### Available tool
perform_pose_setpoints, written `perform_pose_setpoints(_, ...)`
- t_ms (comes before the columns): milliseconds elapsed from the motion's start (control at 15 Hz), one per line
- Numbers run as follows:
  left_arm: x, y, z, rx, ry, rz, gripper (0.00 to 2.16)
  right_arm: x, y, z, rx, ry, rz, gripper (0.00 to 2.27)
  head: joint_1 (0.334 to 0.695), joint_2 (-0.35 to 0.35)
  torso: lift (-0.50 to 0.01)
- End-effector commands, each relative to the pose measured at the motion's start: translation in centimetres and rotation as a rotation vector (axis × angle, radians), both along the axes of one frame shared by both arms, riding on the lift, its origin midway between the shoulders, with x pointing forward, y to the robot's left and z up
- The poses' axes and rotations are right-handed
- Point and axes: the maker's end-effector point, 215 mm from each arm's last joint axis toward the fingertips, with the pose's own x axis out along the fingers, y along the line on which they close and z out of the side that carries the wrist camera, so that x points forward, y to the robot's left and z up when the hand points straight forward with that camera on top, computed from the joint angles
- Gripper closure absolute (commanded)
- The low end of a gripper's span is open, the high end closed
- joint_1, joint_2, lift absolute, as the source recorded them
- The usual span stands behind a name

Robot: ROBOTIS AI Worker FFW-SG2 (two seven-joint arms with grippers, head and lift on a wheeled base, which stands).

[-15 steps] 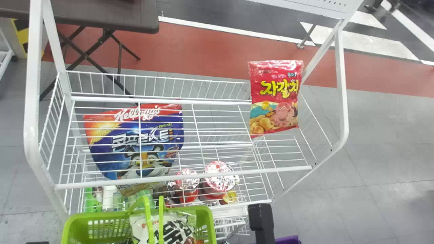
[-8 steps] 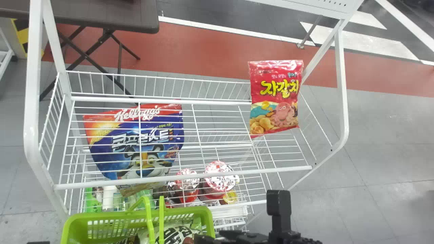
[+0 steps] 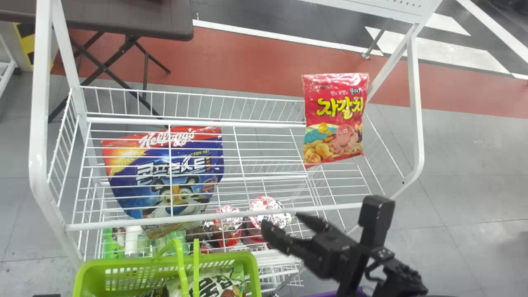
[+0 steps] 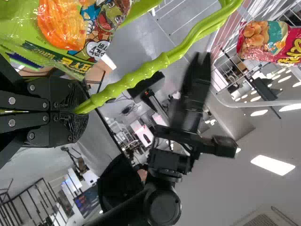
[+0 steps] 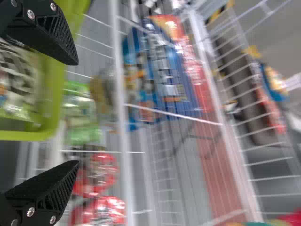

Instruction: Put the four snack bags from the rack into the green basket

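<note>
The right gripper, fingers apart, presumably readied for the red snack bag at the rack's right end, hangs near the green basket; the left gripper clamps its handle, likely for steadiness.

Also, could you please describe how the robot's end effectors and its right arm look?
Both end effectors are black with silver screw heads. The left end effector has finely ridged fingertips. The right end effector has wedge-shaped fingers with ribbed, grid-like inner sides. The right arm is black too, with a rounded joint housing.
</note>
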Motion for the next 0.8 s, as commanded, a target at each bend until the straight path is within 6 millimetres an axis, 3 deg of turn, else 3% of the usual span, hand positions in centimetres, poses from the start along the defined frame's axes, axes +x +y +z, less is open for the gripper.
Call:
perform_pose_setpoints(0, -0.1, -0.1, 0.0, 0.000, 0.001, -0.003, 2.03, 4.5, -2.5, 4.1, -0.072, -0.195, -0.066, 0.06, 0.695, -0.350, -0.007)
perform_pose_setpoints(133, 0.0, 0.0, 0.0, 0.000, 0.001, -0.003, 2.03, 8.6, -5.9, 6.3, -0.187, -0.335, -0.185, 0.06, 0.695, -0.350, -0.007)
perform_pose_setpoints(267, -0.1, 0.1, -0.1, 0.000, 0.001, -0.005, 2.03, 11.1, -9.0, 8.0, -0.264, -0.442, -0.294, 0.06, 0.695, -0.350, -0.007)
perform_pose_setpoints(400, -0.1, 0.2, -0.2, 0.002, 0.004, -0.006, 2.03, 13.5, -11.8, 7.4, -0.298, -0.441, -0.371, 0.06, 0.695, -0.350, -0.007)
perform_pose_setpoints(733, -0.3, 0.1, -0.1, -0.001, 0.003, -0.013, 2.03, 18.4, -16.3, 7.3, -0.409, -0.396, -0.453, 0.08, 0.695, -0.350, -0.007)
